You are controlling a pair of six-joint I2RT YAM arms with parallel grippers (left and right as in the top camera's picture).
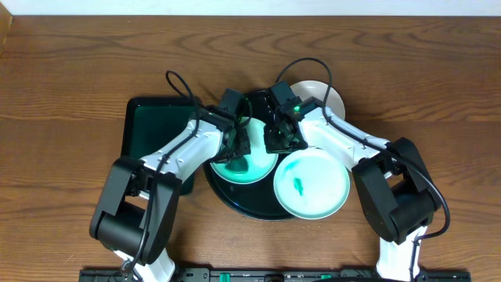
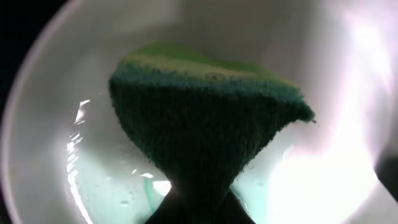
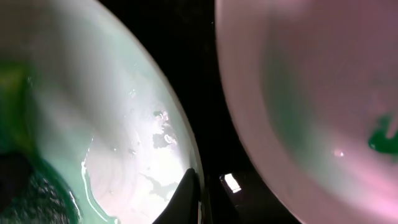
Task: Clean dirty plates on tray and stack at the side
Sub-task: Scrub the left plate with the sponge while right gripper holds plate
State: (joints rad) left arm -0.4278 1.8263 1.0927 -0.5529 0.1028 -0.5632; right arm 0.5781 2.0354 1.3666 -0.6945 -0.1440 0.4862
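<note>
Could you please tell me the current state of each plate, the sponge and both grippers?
left plate: on the tray, wet, teal-smeared, under the sponge.
right plate: on the tray, teal smear in its middle.
far plate: off the tray, white, no smear visible.
sponge: gripped, pressed on the left plate.
left gripper: shut on the sponge.
right gripper: at the left plate's rim; grip unclear.

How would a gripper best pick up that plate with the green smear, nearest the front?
Probably by its thin rim, one finger over and one under, coming from the front right: the smeared plate is too wide to span, and that edge juts out past the tray.
</note>
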